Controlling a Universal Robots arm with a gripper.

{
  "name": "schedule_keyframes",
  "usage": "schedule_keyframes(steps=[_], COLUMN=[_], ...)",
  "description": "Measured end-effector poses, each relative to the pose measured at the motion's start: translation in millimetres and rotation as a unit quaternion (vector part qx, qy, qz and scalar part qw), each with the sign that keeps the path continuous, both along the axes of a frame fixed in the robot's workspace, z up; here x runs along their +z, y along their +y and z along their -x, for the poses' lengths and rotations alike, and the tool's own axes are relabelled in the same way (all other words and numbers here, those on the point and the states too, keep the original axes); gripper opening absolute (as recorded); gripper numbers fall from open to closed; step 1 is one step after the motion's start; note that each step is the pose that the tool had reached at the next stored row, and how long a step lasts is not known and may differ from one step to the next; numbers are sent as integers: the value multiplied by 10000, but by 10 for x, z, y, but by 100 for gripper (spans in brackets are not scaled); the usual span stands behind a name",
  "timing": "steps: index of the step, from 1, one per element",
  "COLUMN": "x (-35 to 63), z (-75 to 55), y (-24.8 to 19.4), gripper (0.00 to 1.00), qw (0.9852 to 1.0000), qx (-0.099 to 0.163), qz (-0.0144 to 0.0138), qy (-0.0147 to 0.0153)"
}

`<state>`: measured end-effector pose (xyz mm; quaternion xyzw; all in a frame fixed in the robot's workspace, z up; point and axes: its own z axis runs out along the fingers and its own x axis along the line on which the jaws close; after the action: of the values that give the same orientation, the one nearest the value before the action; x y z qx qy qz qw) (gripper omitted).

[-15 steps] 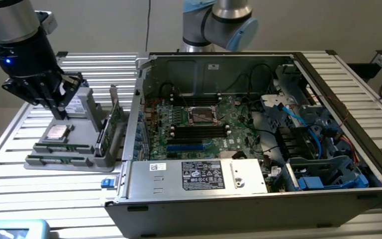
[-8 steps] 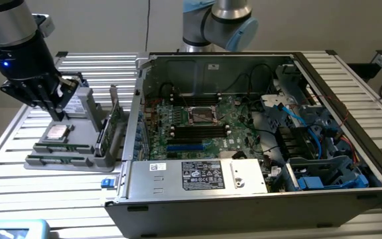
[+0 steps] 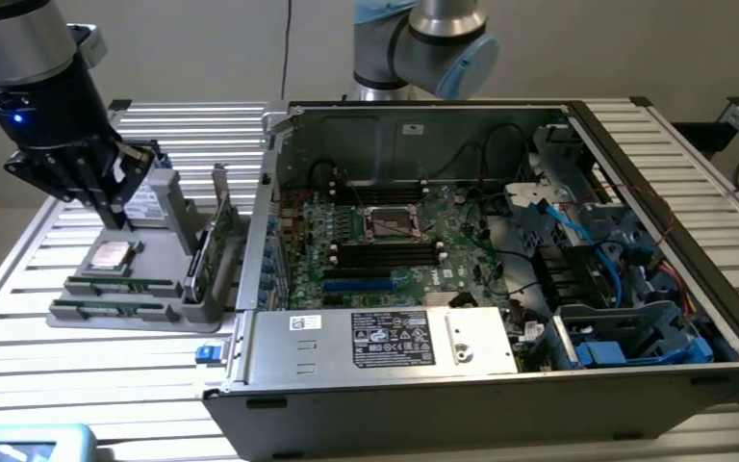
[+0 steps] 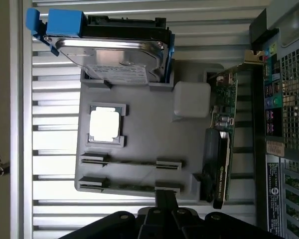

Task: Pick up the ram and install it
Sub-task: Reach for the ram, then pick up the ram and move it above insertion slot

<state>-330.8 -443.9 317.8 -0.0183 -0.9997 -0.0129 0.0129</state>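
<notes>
Two ram sticks stand on edge in slots at the near end of a grey parts tray [image 3: 88,318]: one ram stick [image 3: 119,286] [image 4: 132,162] lies just behind the other ram stick [image 3: 111,310] [image 4: 129,187]. My black gripper [image 3: 115,219] [image 4: 165,198] hangs above the tray's near end, well above the sticks. Its fingers are shut together with nothing between them. The open computer case [image 3: 498,250] lies at the exterior view's right, and the black memory slots [image 3: 383,252] on its motherboard are visible.
The tray also holds a silver hard drive [image 4: 114,55] in a blue bracket, a square processor [image 3: 111,255] [image 4: 105,123] and an upright green expansion card [image 3: 216,245] [image 4: 222,124] beside the case wall. Cables and drive cages [image 3: 614,327] crowd the case's right side.
</notes>
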Motion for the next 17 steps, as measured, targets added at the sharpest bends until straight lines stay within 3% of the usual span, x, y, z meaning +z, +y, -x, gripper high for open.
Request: schedule_keyframes(steps=[6,10,13,17], x=[0,-2,-5,-8], z=[0,0,0,0], y=[7,7,7,7], gripper=[11,11,11,11], qw=[10000,9993,9979,9949], qx=[25,376,649,1009], qz=[0,1,1,0], qy=[0,0,0,0])
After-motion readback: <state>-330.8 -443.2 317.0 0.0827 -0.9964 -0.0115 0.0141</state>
